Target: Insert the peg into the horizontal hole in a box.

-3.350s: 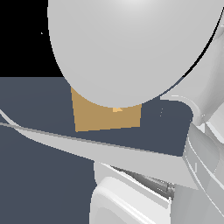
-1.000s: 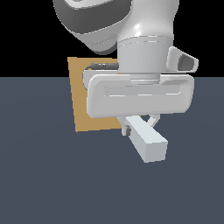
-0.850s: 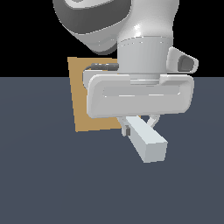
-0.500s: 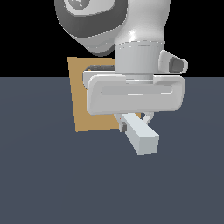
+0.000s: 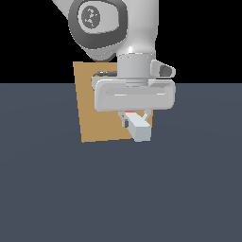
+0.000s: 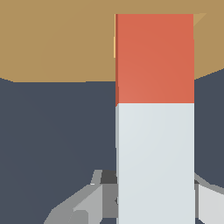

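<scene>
While your hand (image 5: 136, 117) hangs in front of the box (image 5: 97, 116) in the exterior view, it is clenched around the peg (image 5: 138, 128), with one finger (image 5: 125, 118) on each side of the bar. You can see the pale grey-white end of the peg sticking out toward the camera, just below the wide white body of the hand, and only a tiny bit of orange-red shows right under that body. The peg is off the dark surface (image 5: 121, 189), held up in the air. The tan box stands on the surface behind the hand, and most of what you can see of it is on the exterior view's left of the hand. In the wrist view, your peg (image 6: 155, 118) runs straight away from the camera, grey-white near you and orange-red at the far end. The orange-red tip reaches up to the flat face of the box (image 6: 57, 41). A thin strip of lighter yellow-tan, the hole (image 6: 114, 47), shows right beside the edge of the red end, and the peg covers most of it. You cannot tell from these views whether the tip is already inside the hole or just at its mouth. The grey fingers (image 6: 94, 199) show on both sides of the grey-white part.
</scene>
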Action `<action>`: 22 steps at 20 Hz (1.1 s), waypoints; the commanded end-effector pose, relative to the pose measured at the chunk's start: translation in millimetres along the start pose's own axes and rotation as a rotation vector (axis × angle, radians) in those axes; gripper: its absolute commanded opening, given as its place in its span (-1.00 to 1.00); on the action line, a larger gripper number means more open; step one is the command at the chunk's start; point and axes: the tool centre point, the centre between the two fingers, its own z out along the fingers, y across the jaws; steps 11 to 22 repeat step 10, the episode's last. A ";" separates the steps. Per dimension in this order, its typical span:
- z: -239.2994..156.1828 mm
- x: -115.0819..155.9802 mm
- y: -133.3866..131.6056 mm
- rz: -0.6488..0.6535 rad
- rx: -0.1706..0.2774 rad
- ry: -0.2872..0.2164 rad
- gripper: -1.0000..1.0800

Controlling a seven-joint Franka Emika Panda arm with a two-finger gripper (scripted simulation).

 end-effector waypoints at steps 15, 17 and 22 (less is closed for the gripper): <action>0.3 38.9 1.9 -0.011 0.001 0.003 -1.00; 0.3 38.9 1.9 -0.011 0.001 0.003 -1.00; 0.3 38.9 1.9 -0.011 0.001 0.003 -1.00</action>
